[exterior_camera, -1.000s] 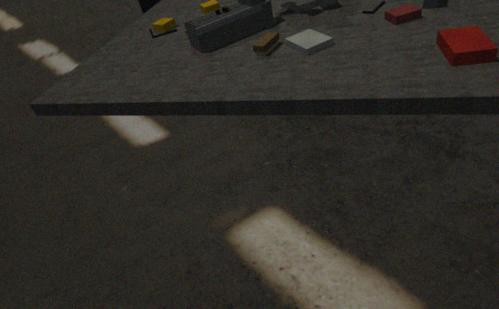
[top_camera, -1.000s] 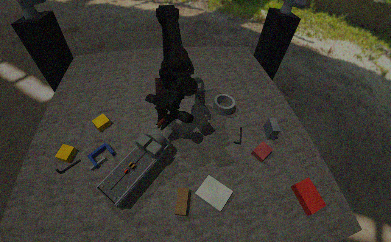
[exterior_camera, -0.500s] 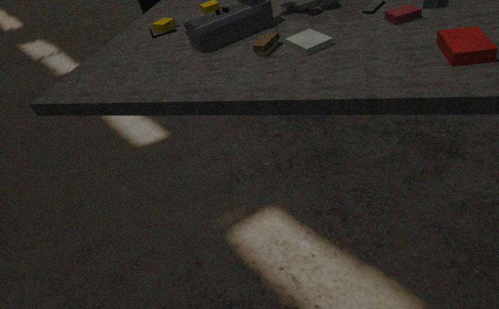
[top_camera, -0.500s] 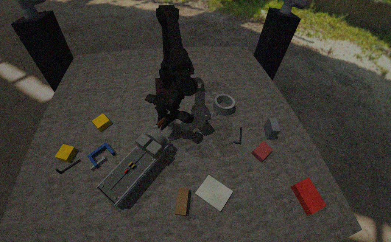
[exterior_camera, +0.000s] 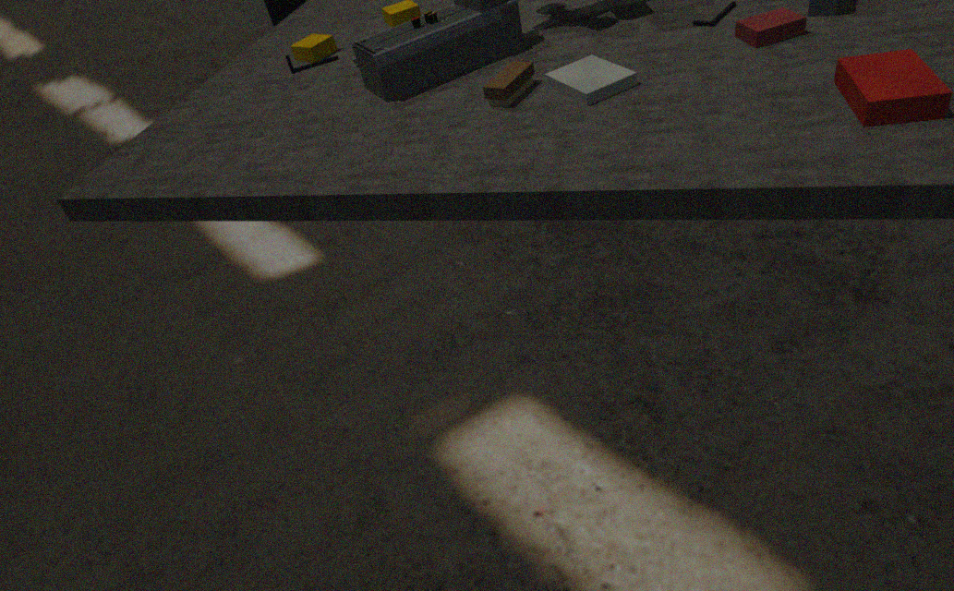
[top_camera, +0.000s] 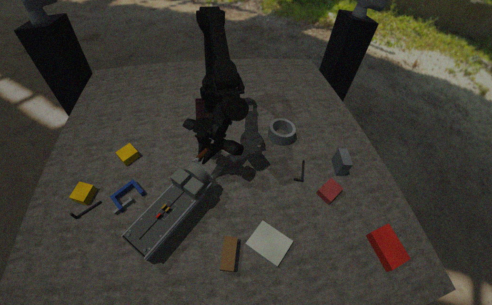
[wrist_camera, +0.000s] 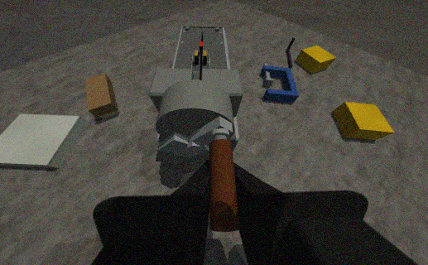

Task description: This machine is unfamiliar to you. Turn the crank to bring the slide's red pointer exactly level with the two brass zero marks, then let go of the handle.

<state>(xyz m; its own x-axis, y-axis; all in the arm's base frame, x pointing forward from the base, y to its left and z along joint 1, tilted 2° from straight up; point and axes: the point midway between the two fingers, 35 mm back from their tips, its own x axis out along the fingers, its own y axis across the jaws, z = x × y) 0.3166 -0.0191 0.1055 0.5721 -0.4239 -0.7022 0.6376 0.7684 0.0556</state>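
The grey slide machine (top_camera: 175,216) (exterior_camera: 428,53) (wrist_camera: 219,50) lies diagonally on the table. Its round crank housing (top_camera: 199,171) (wrist_camera: 194,99) is at the end nearest the arm. The orange-brown crank handle (top_camera: 202,153) (wrist_camera: 223,182) sticks out from it. My gripper (top_camera: 204,153) (wrist_camera: 218,164) is shut on this handle. On the slide, the red pointer (top_camera: 158,215) (wrist_camera: 201,43) sits a little past the two brass zero marks (top_camera: 165,208) (wrist_camera: 200,54), on the side away from the crank. The gripper is out of the exterior view.
Left of the machine are two yellow blocks (top_camera: 127,153) (top_camera: 83,192), a blue clamp (top_camera: 126,191) and a hex key (top_camera: 86,210). A brown block (top_camera: 229,253), a white slab (top_camera: 269,242), red blocks (top_camera: 329,190) (top_camera: 387,247), a grey ring (top_camera: 282,131) and a grey block (top_camera: 341,161) lie to the right.
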